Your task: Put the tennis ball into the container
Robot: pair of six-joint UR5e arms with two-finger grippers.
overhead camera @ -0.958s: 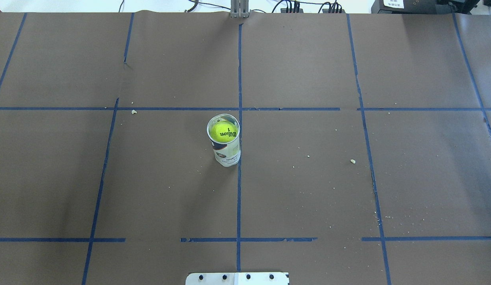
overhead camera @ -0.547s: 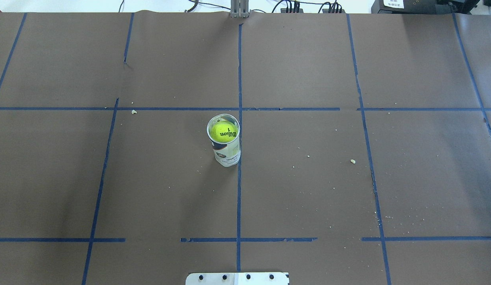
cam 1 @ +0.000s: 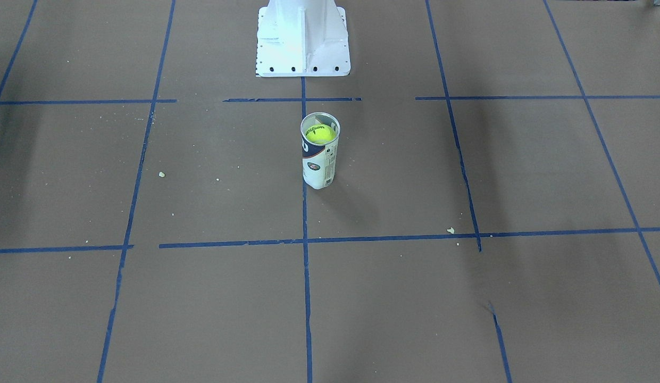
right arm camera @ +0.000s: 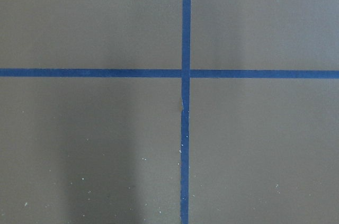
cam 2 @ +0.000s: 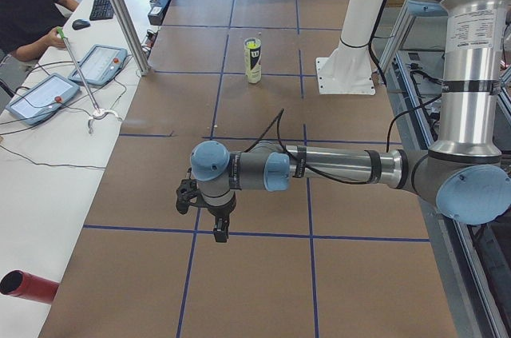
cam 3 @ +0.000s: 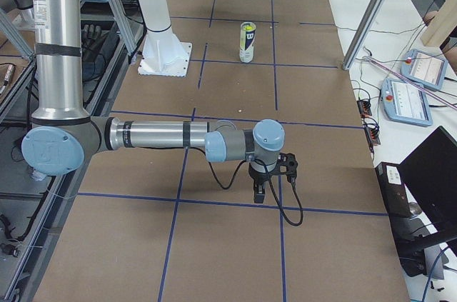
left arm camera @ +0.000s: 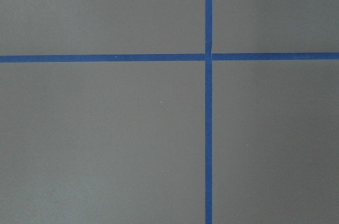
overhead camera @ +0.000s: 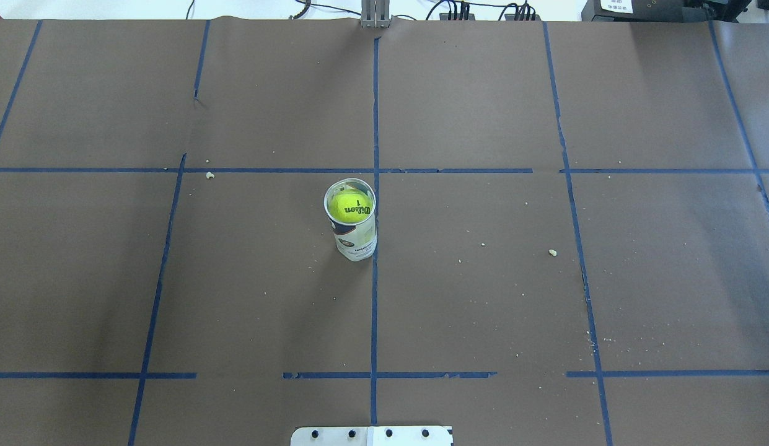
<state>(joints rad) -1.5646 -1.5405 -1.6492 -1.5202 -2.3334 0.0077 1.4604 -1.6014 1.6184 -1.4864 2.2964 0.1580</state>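
The tennis ball (overhead camera: 351, 206) sits inside the container (overhead camera: 357, 240), a clear can with a white and navy label that stands upright near the middle of the brown table. The front-facing view shows the tennis ball (cam 1: 319, 134) just below the rim of the container (cam 1: 319, 166). Neither arm reaches into these two views. My left gripper (cam 2: 217, 228) hangs over a tape crossing far from the can (cam 2: 253, 60), seen only from the side. My right gripper (cam 3: 260, 191) does the same at the other end, far from the can (cam 3: 247, 42). I cannot tell whether either is open. Both wrist views show only bare table and tape.
A white pedestal (cam 1: 302, 40) with bolt holes stands at the robot's side of the table. Blue tape lines grid the brown paper, with small crumbs (overhead camera: 552, 252) scattered. A person (cam 2: 28, 10) sits by tablets (cam 2: 40, 97) on the white bench; a red cylinder (cam 2: 28, 286) stands there.
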